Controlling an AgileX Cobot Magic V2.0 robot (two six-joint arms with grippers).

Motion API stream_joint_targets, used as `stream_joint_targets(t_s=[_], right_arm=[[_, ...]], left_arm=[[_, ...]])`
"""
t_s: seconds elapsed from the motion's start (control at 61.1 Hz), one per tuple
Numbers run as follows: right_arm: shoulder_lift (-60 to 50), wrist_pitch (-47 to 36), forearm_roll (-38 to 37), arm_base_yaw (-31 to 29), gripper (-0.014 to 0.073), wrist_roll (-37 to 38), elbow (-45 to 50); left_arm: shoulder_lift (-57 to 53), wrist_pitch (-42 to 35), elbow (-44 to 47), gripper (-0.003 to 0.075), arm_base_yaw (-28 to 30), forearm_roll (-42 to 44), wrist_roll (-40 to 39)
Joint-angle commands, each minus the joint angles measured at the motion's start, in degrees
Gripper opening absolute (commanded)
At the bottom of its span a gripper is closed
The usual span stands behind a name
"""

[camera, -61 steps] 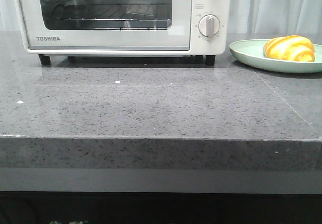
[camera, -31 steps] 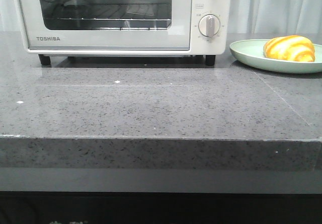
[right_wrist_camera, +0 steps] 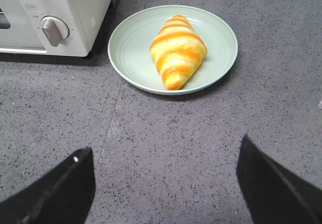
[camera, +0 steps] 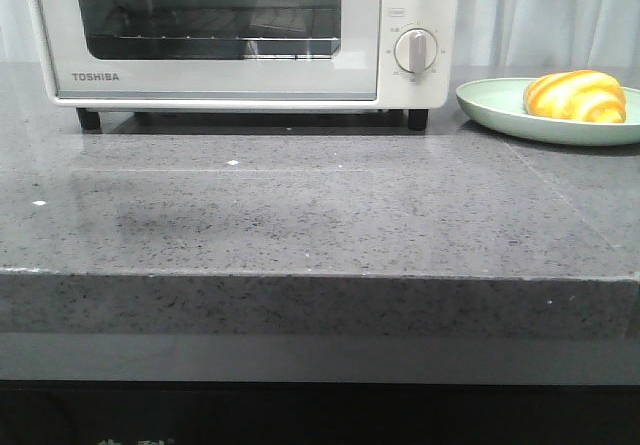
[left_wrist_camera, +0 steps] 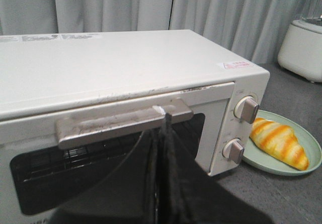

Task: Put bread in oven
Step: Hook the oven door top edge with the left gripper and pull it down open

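The white TOSHIBA oven stands at the back left of the grey counter with its door closed. The striped croissant-shaped bread lies on a pale green plate to the oven's right. Neither gripper shows in the front view. In the left wrist view my left gripper is shut, fingers pressed together, its tip in front of the oven's door handle; the bread lies off to the side. In the right wrist view my right gripper is open and empty above the counter, short of the bread.
The oven's knobs face the front beside the door. A white rounded appliance stands behind the plate. A grey curtain hangs behind the counter. The counter's front edge runs across the front view.
A faint shadow has appeared on the counter in front of the oven's left half, and the reflection in the oven window has shifted. Bread and plate have not moved.
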Motion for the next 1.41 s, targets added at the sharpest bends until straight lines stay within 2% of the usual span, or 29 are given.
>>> stream_joint_targets(t_s=[0.0,0.409,0.818,1.178,1.391], right_arm=[[0.3,-3.5,0.3,-0.2,0.0594,-0.5,-2.0],[0.3,-3.5,0.3,-0.2,0.0594,-0.5,-2.0],[0.3,-3.5,0.3,-0.2,0.0594,-0.5,-2.0],[0.3,-3.0,0.3,-0.2,0.0594,-0.5,-2.0],[0.3,-3.0,0.3,-0.2,0.0594,-0.5,-2.0]], left_arm=[[3.4,-6.9,-4.9,-0.0020,-0.5,-0.6,-0.1],[18.5,-7.7,-17.2,-0.0020,-0.5,-0.6,-0.1],[22.2,-4.1,-17.9,-0.0020,-0.5,-0.4,-0.1],[19.0,10.4,-17.9,-0.0020,-0.5,-0.6,-0.1],[13.8,23.2,-17.9,-0.0020,-0.5,-0.6,-0.1]])
